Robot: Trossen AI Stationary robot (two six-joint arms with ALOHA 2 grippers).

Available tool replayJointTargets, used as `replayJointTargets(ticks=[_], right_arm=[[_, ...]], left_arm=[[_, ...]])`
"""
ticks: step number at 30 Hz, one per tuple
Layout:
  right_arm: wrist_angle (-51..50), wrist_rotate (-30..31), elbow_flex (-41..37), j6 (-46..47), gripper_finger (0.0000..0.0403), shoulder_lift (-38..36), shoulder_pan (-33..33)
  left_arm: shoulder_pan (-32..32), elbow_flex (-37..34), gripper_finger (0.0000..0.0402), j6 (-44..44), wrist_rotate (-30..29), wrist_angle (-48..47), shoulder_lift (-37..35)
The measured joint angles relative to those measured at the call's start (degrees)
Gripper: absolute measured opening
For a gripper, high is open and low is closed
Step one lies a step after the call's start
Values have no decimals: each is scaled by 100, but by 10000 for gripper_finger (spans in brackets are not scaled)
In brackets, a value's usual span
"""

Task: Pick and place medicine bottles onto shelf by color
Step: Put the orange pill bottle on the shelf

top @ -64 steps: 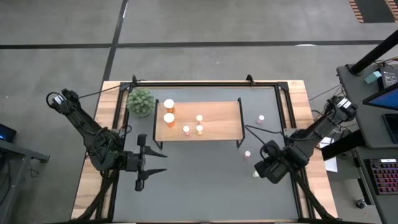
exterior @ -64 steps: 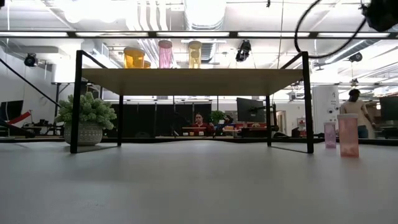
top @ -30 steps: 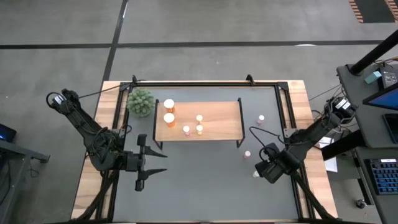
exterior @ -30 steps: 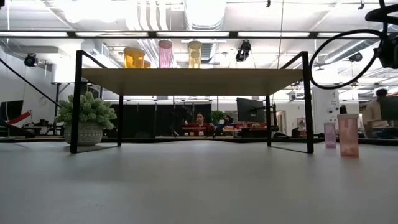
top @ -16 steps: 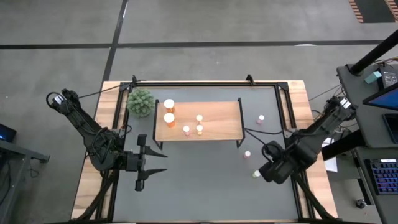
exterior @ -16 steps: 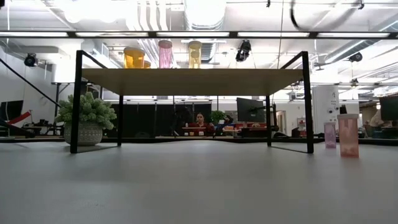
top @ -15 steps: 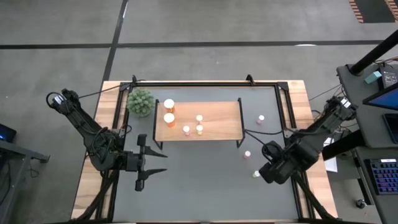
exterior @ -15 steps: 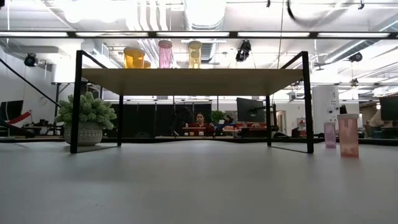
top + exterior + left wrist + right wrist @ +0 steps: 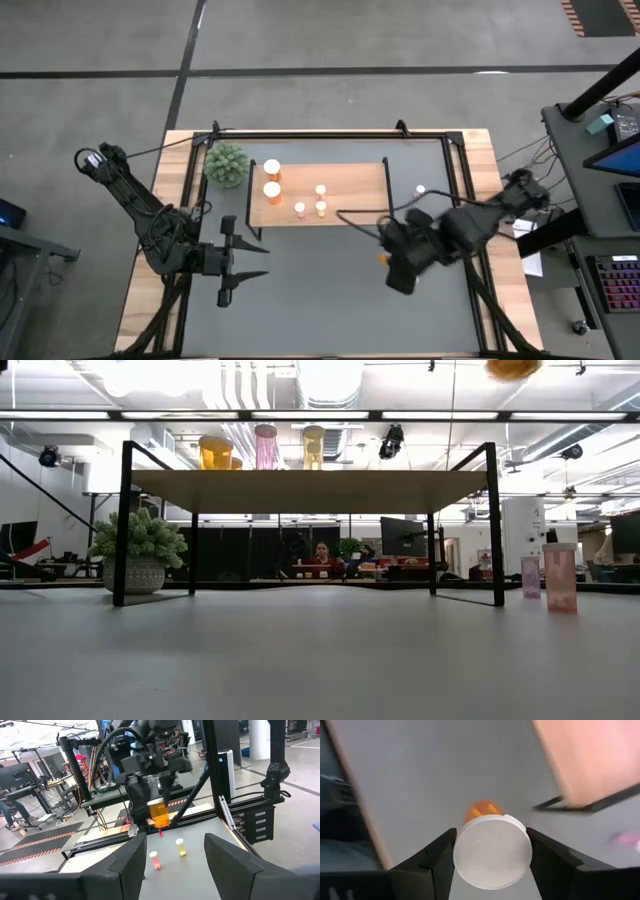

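Right end effector [image 9: 490, 851] grips an orange bottle [image 9: 159, 813] above the table, near the shelf [image 9: 350, 185]; left end effector [image 9: 262, 262] open.

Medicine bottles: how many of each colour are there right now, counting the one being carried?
orange bottle: 3, two on the shelf, one in the right gripper
pink bottle: 3, one on the shelf, two on the table
yellow bottle: 3, two on the shelf, one on the table
Total: 9

Overhead and table-level cameras both take in the shelf [image 9: 318, 195]
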Motion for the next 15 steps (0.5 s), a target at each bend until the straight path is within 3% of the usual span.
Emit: replayJointTargets(ticks=[7, 15], right_arm=[[-711, 96, 1119, -2073, 203, 755, -1162], [-708, 140, 1412, -3593, 203, 990, -2602]], left_arm=[[-4, -2, 183, -2, 2, -1, 11], [-4, -2, 183, 0, 4, 8, 13]])
